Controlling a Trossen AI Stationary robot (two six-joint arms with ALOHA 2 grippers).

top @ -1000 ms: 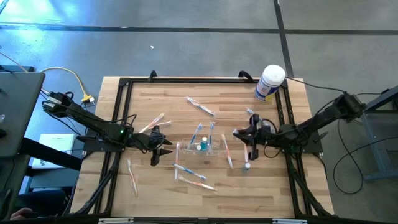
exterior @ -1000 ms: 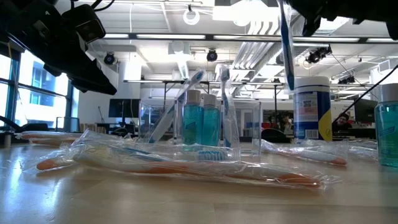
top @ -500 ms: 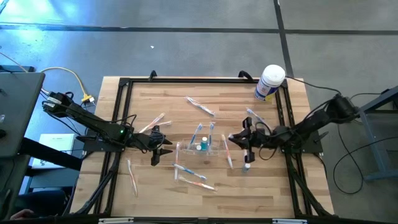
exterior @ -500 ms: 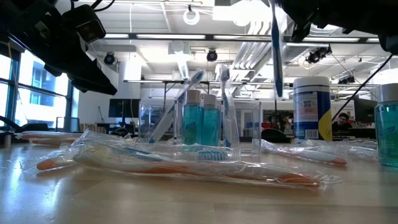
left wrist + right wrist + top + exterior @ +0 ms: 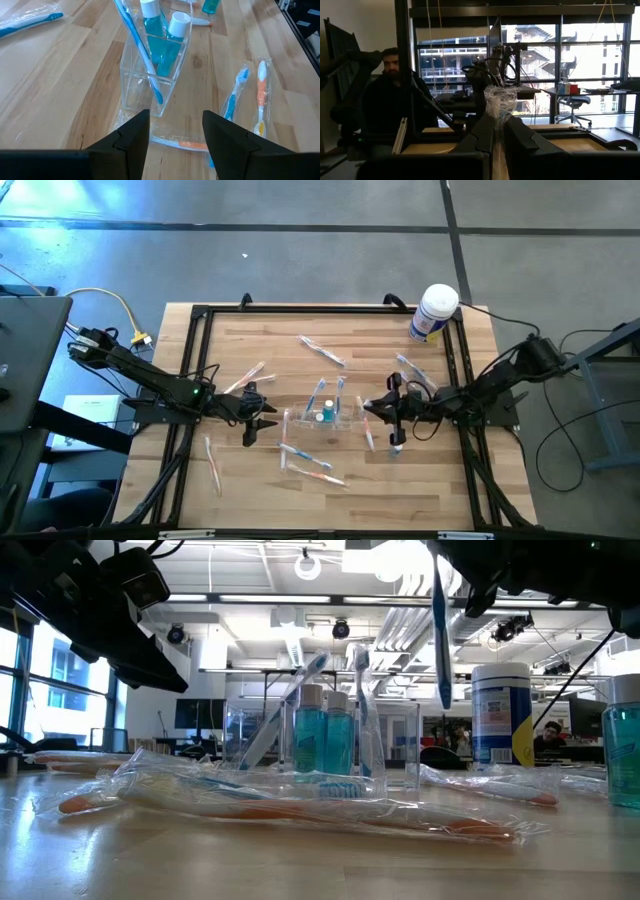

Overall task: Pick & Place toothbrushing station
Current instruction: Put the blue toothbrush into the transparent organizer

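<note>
Station (image 5: 325, 416) of clear plastic sits mid-table, holding two small blue bottles (image 5: 167, 35) and upright toothbrushes. Just to its right the right gripper (image 5: 392, 413) hangs above the wood, fingers clamped on a wrapped toothbrush (image 5: 440, 625) dangling straight down. Left gripper (image 5: 175, 131) waits just left of the station, fingers apart. Wrapped toothbrushes (image 5: 310, 462) lie scattered on both the near side and the far side

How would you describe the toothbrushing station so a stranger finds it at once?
Look at the middle of the wooden table, between the two arms. There stands a small clear plastic holder, the toothbrushing station. Unlike the wrapped toothbrushes lying flat around it, it holds upright brushes and blue bottles.
</note>
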